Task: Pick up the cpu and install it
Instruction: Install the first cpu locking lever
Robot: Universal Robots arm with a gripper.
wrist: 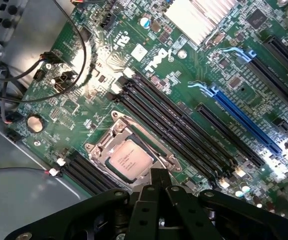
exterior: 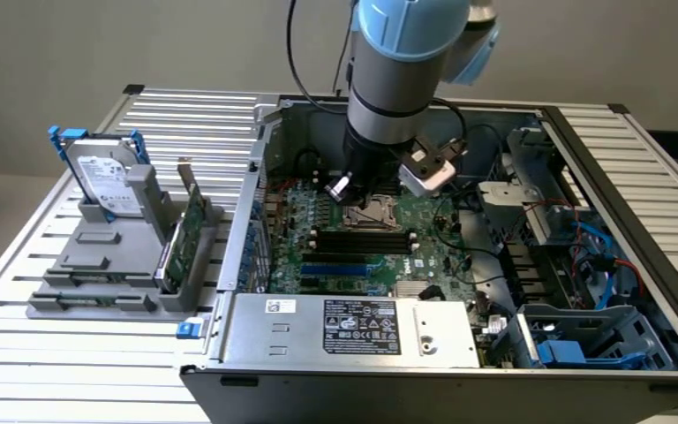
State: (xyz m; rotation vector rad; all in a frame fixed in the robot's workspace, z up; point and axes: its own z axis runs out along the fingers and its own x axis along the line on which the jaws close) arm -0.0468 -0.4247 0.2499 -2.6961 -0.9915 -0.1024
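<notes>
The open computer case [exterior: 621, 159] on the desk [exterior: 186, 115] holds the green motherboard [wrist: 183, 100]. The cpu [wrist: 129, 160] lies flat in its socket [wrist: 101, 150] there. The hand [wrist: 159, 181], fingers pinched together and empty, hangs just beside the chip. A grey rack [exterior: 116, 265] beside the case holds a hard drive [exterior: 106, 181] and a circuit card [exterior: 186, 234].

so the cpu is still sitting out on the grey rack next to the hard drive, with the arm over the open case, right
Not quite. The cpu lies in the socket on the motherboard, as the wrist view shows, with the gripper shut just above its edge. The rest holds: the hard drive stands on the grey rack, and the arm is over the open case.
</notes>
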